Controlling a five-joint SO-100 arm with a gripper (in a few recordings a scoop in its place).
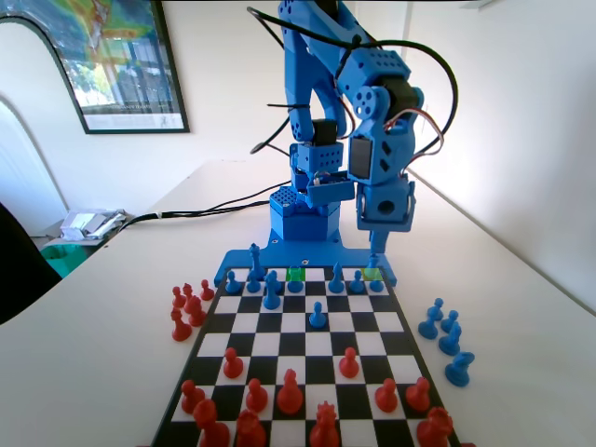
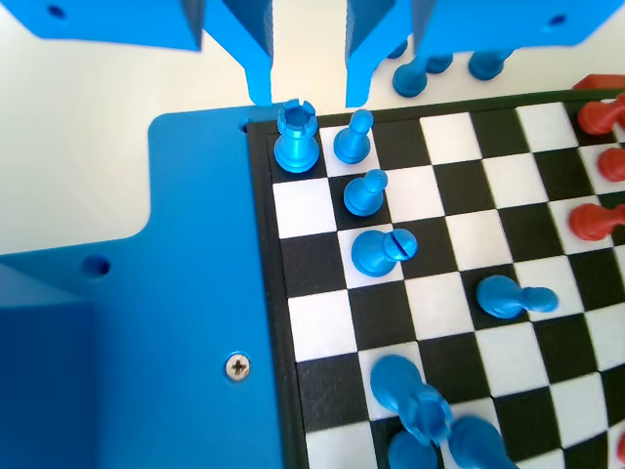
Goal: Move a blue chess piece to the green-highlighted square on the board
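Your gripper (image 2: 305, 83) is hanging above the far right corner of the board (image 1: 303, 349) in the fixed view, its two blocky blue plastic jaws parted with a clear gap between them and gripping nothing. In the wrist view the jaws are straddling the air just above a crenellated blue rook (image 2: 296, 135) sitting on the corner square.

The blue chess piece (image 2: 354, 137) to move is that rook; a short smooth pawn with a round knob top is standing on the square just beside it, close under your right jaw in the wrist view. More glossy blue pieces are crowding the squares below it in that view, so you are working with little open room there.

The green-highlighted square (image 1: 296, 274) is glowing on the far row, left of centre in the fixed view, and it is looking free, with blue pieces on either side. A paler yellow-green square (image 1: 372, 274) is lying under your gripper.

The board is flat, thin and chequered black and white, joined at its far edge to a blue base (image 2: 205, 293). Red pieces (image 1: 290, 392) are filling the near rows. Everything is resting on a smooth white table (image 1: 102, 317) beside white walls.
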